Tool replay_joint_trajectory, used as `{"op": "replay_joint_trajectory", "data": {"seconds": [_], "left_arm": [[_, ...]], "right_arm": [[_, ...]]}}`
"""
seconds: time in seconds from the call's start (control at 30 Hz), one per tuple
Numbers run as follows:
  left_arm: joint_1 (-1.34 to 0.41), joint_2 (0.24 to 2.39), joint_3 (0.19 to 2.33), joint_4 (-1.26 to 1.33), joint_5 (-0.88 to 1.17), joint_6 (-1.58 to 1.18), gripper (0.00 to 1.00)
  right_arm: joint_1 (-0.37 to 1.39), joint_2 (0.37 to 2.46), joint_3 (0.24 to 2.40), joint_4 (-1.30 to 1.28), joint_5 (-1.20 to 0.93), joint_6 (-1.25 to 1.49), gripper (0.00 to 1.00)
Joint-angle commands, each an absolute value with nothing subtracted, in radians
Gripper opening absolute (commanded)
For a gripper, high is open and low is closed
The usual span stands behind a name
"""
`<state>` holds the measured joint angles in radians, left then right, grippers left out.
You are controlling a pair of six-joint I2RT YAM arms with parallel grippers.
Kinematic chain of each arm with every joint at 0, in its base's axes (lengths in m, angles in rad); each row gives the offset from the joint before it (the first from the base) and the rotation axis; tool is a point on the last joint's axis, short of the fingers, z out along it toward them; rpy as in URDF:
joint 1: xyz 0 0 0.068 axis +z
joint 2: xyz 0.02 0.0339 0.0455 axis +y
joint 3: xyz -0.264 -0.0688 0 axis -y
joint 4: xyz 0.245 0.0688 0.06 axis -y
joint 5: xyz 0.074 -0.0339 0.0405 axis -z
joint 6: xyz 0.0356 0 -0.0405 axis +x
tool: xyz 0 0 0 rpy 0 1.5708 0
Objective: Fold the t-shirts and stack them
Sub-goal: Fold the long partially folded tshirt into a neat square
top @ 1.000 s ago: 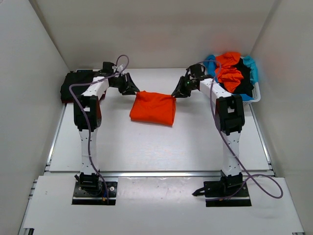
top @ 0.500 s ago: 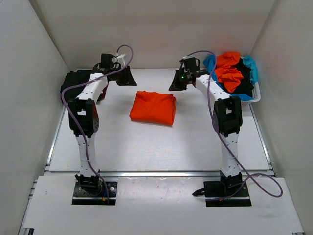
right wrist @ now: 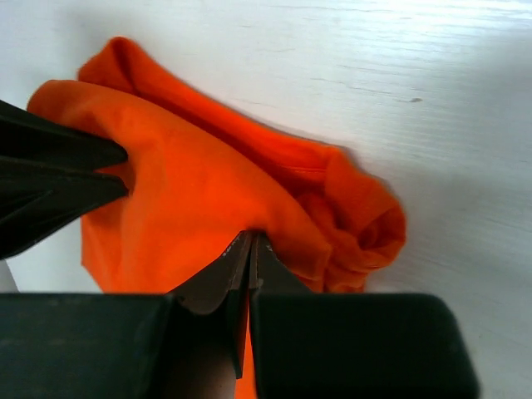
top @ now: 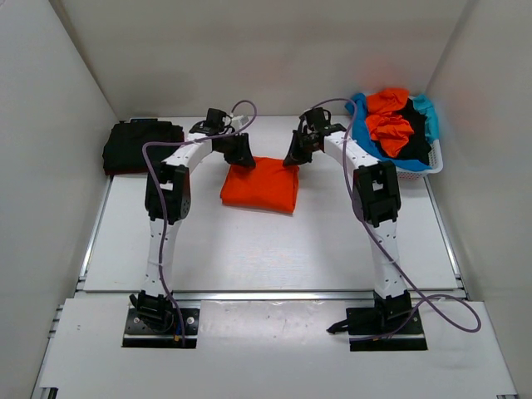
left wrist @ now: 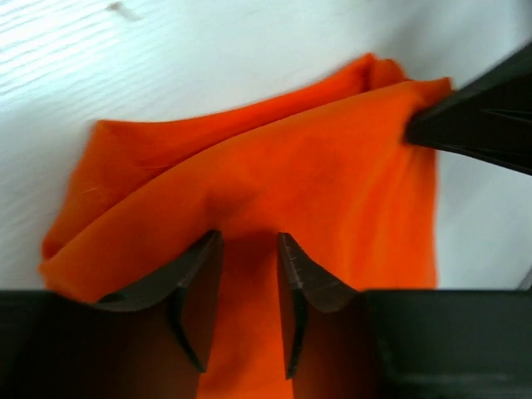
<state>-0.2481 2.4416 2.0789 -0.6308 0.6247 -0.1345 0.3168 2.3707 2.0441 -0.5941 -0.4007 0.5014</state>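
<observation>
The orange t-shirt (top: pixel 260 186) is lying folded into a rough rectangle in the middle of the bench (top: pixel 249 249), and both sets of jaws are meeting it along its far edge. The left jaws are at its far left corner and the right jaws at its far right, with the shirt's width running between them. The left jaws, on the left arm (top: pixel 164 193), are standing apart, their black wedge tips down on the cloth and orange filling the gap. The right jaws, on the right arm (top: pixel 378 191), are pressed tip to tip, their point resting on the shirt. On the near side of the jaws the shirt is spreading flat, and past it the widest stretch of white bench is running toward the arm bases. Beyond the jaws only a narrow strip is reaching the back wall (top: pixel 274 58). Well left of the left jaws a black folded pile (top: pixel 141 145) is sitting by the side wall. Near the right jaws, on their right, a white lattice basket (top: pixel 428 169) is holding a loose heap of t-shirts (top: pixel 391 125) — orange, black, light blue. The orange cloth is looking soft and matte — shallow creases, layered edges outside the left jaws, a rolled lump bunching just right of the right jaws. The bench is showing faint grain streaks.
</observation>
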Motion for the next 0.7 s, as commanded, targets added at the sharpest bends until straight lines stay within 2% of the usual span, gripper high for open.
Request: {"op": "replay_joint_trajectory", "data": {"seconds": [0.0,0.27,0.3,0.33,0.37,0.4,0.57,0.67], "left_arm": [[-0.218,2.450,2.147,-0.632,0.554,-0.158,0.45],[-0.202,2.474,2.145,-0.618,0.523,-0.190,0.64],[-0.201,2.468,2.145,-0.623,0.522,-0.187,0.69],[-0.202,2.455,2.163,-0.630,0.523,-0.177,0.79],[-0.204,2.448,2.164,-0.630,0.526,-0.164,0.95],[-0.206,2.427,2.166,-0.634,0.529,-0.155,0.99],[-0.187,2.226,2.050,-0.536,0.508,-0.121,0.99],[-0.184,2.171,2.061,-0.578,0.436,-0.061,0.99]], "right_arm": [[0.296,2.385,2.052,-0.591,-0.373,0.511,0.00],[0.268,2.390,2.019,-0.572,-0.327,0.489,0.00],[0.258,2.391,2.020,-0.575,-0.327,0.488,0.00],[0.255,2.395,2.016,-0.574,-0.339,0.486,0.00],[0.252,2.398,2.020,-0.581,-0.345,0.482,0.00],[0.255,2.398,2.022,-0.592,-0.338,0.482,0.00],[0.267,2.341,1.979,-0.583,-0.328,0.477,0.01],[0.271,2.300,1.922,-0.561,-0.353,0.489,0.11]]}}
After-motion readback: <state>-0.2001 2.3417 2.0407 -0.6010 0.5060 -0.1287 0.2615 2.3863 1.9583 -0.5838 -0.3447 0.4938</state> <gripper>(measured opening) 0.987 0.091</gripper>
